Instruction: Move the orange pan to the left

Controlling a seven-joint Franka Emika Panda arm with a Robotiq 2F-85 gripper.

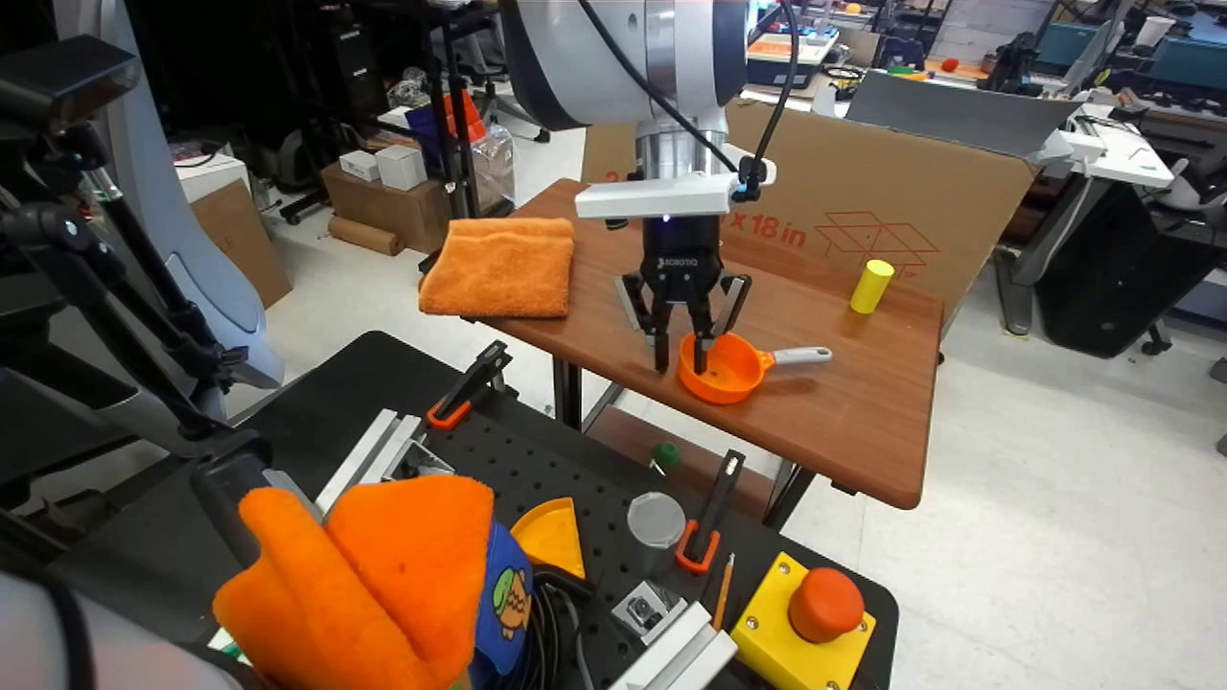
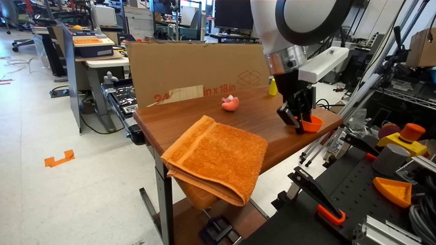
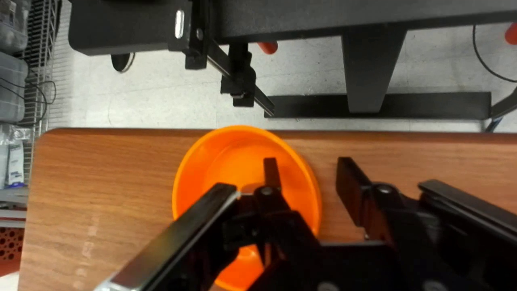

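Orange pan (image 1: 733, 383): on the brown table (image 1: 844, 422), near the middle of the frame in an exterior view. Its grey handle (image 1: 801, 356) sticks out to the right.
Claw (image 1: 681, 355): spread, with the pan's wall in the gap; one finger is inside the pan, one is outside.
Table: wood, across the middle of the frame. In the wrist view it fills the bottom part, and the pan sits right by its edge.
Orange cloth (image 2: 218, 156): folded, bottom middle of the frame in an exterior view, poking over the table's edge.
Pink toy (image 2: 230, 104): on the table, above the cloth in the frame.
Yellow block (image 1: 871, 287): on the table, right of the claw in an exterior view.
Cardboard (image 1: 863, 196): big, standing behind the table, with red writing on it.
Black bench (image 1: 383, 379): bottom of the frame, full of little holes, with a yellow box (image 1: 791, 652) and red button (image 1: 826, 604) at the lower right.
Floor (image 1: 1074, 460): pale, right side of the frame.
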